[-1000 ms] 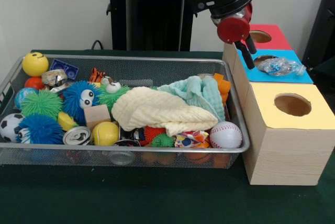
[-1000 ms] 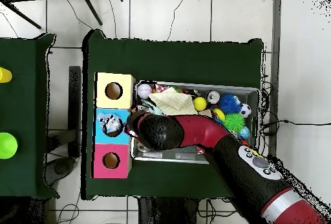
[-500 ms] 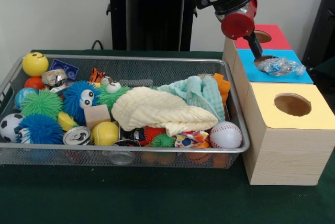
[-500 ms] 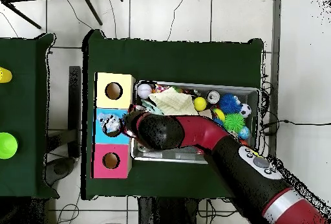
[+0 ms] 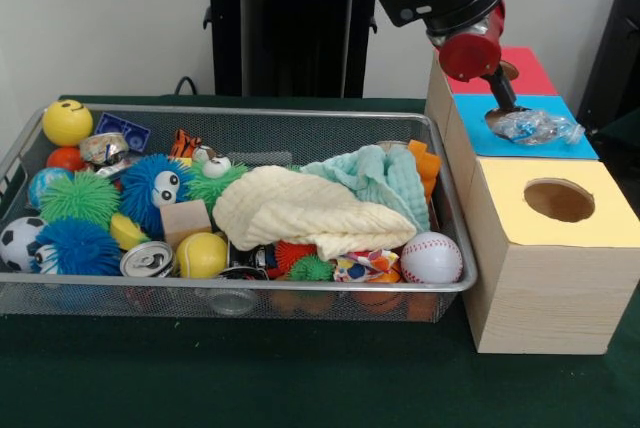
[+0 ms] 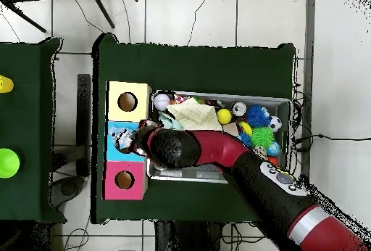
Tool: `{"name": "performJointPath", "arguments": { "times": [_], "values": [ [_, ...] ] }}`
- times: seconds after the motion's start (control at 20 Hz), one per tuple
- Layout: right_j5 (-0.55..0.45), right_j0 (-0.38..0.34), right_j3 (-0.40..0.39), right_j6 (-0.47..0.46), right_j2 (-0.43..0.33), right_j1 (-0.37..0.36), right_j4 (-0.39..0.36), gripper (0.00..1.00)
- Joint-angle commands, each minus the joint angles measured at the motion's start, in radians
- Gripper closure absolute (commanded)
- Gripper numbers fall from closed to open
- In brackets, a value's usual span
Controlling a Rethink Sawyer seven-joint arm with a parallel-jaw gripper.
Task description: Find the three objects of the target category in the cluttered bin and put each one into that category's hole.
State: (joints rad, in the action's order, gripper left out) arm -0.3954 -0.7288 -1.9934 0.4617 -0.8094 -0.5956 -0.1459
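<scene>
Over the blue box (image 5: 530,138), the claw (image 5: 503,106) points its dark tip down at the near-side rim of that box's hole; whether it is open or closed cannot be told from either view. Just beside the tip, on the side away from the wire bin (image 5: 100,293), a crumpled clear plastic bottle (image 5: 538,127) lies on the blue lid, apparently partly over the hole rather than down it.

The main risk is that the bottle stays perched on the lid: it is light and springy, and a poke from the tip could skid it toward the box's outer edge and off onto the bench (image 5: 300,388). It could also cling to the claw and lift away with it. Below the claw and back toward the bin, nothing else seems threatened.
</scene>
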Motion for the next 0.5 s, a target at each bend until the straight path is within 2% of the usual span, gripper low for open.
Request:
{"name": "performJointPath", "arguments": {
  "times": [0.05,0.5],
  "values": [
    [0.08,0.019,-0.005,0.236,-0.001,0.052,0.007,1.0],
    [0.142,0.018,-0.016,0.224,0.003,0.084,-0.022,1.0]
  ]
}}
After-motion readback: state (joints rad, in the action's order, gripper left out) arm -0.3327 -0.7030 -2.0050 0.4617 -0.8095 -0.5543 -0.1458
